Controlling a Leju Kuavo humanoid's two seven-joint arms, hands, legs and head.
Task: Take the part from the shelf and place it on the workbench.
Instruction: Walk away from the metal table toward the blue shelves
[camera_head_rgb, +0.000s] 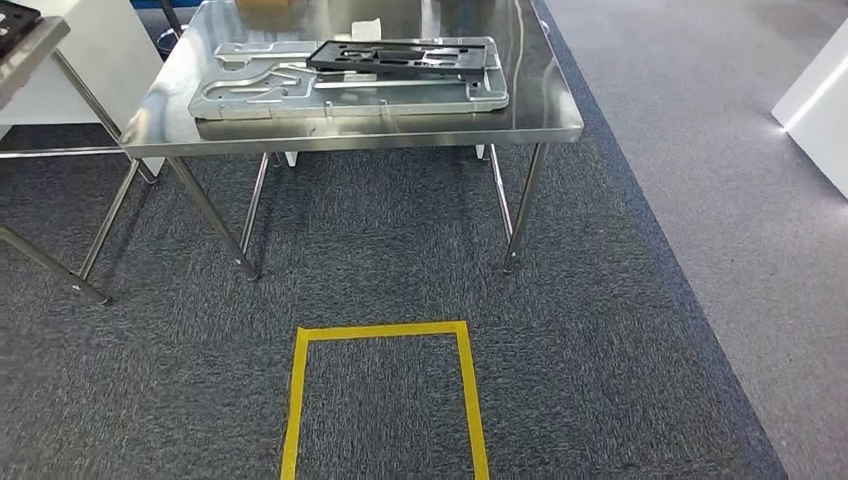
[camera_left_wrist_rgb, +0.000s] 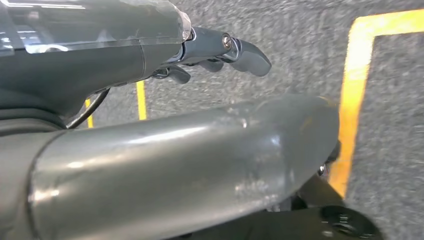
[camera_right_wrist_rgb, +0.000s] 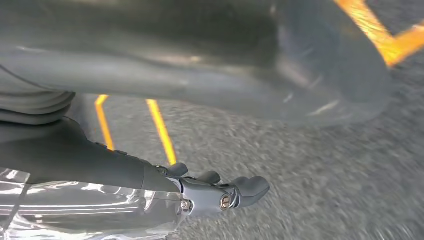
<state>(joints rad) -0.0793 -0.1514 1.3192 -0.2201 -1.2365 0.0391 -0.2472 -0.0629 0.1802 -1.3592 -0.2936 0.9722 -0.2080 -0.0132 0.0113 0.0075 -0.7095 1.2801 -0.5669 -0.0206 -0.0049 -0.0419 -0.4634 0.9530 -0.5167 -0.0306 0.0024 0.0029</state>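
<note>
Crosswise, black part (camera_head_rgb: 405, 55) on workbench (camera_head_rgb: 540, 110)

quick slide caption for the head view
Steel workbench carrying a grey part and black part, beyond a yellow floor marking.

Bright even light, table (camera_head_rgb: 540, 110) glare, wrist views blurred

The left hand (camera_left_wrist_rgb: 220, 52) hangs over grey carpet (camera_left_wrist_rgb: 300, 55), its dark fingers (camera_left_wrist_rgb: 250, 56) slightly curled and apart, nothing in them. A yellow tape line (camera_left_wrist_rgb: 356, 95) runs on the carpet at the hand's four o'clock, a thinner strip (camera_left_wrist_rgb: 141, 100) at its seven o'clock.
</note>
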